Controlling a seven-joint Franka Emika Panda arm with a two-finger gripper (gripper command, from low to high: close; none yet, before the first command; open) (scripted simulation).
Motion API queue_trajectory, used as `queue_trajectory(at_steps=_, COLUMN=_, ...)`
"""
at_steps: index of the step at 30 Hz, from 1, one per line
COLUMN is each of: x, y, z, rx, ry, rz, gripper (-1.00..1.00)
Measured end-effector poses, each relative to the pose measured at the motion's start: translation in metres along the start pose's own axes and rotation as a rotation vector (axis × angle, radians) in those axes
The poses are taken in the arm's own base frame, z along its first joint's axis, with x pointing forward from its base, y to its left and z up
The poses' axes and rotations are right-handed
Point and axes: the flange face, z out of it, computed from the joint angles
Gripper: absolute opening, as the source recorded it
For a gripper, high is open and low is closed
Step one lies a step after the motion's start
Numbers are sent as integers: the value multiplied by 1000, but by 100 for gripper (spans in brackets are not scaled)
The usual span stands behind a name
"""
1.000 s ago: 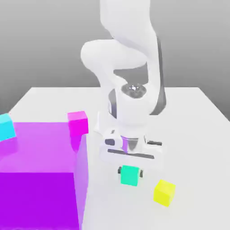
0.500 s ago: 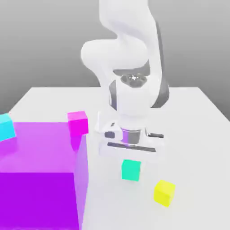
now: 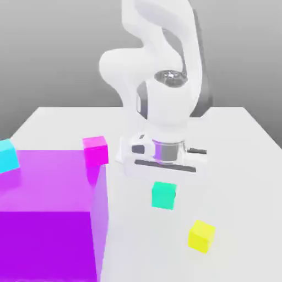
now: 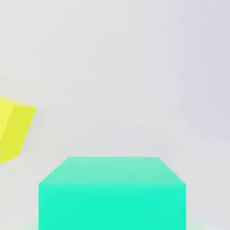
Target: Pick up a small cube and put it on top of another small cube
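White arm [image 3: 160, 82] folded — fingers clamped, pointing down

I see a plain teal-green cube [image 3: 163, 195], a bright yellow cube [image 3: 201, 236], a magenta cube [image 3: 95, 150], a cyan cube [image 3: 7, 156], a glossy purple block [image 3: 49, 215], white table [image 3: 242, 182].

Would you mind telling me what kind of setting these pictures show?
Most likely a simulated tabletop: a plain white table, flat-coloured blocks such as the teal cube and yellow cube, and a featureless grey backdrop.

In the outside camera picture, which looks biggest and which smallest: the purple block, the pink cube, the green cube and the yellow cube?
1. Purple block, by far.
2. Pink cube, green cube and yellow cube: about alike; their differing nearness to the camera makes ranking unsure.
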Motion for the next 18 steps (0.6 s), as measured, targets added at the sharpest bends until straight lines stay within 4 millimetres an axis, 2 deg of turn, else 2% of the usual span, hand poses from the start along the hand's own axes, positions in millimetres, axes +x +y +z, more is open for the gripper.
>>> queue_trajectory(at_steps=5, x=-11, y=-35, z=-15, rx=0, ry=3, rz=-23, gripper=-100)
queue_trajectory(at_steps=11, x=-35, y=-77, z=-32, rx=3, ry=-17, rz=-57, gripper=-100)
queue_trajectory(at_steps=13, x=-39, y=-83, z=-19, rx=4, ry=-21, rz=-62, gripper=-100)
queue_trajectory(at_steps=16, x=-37, y=-84, z=12, rx=4, ry=-21, rz=-53, gripper=-100)
queue_trajectory(at_steps=17, x=-37, y=-83, z=23, rx=4, ry=-21, rz=-53, gripper=100)
queue_trajectory(at_steps=18, x=-37, y=-83, z=23, rx=4, ry=-21, rz=-53, gripper=100)
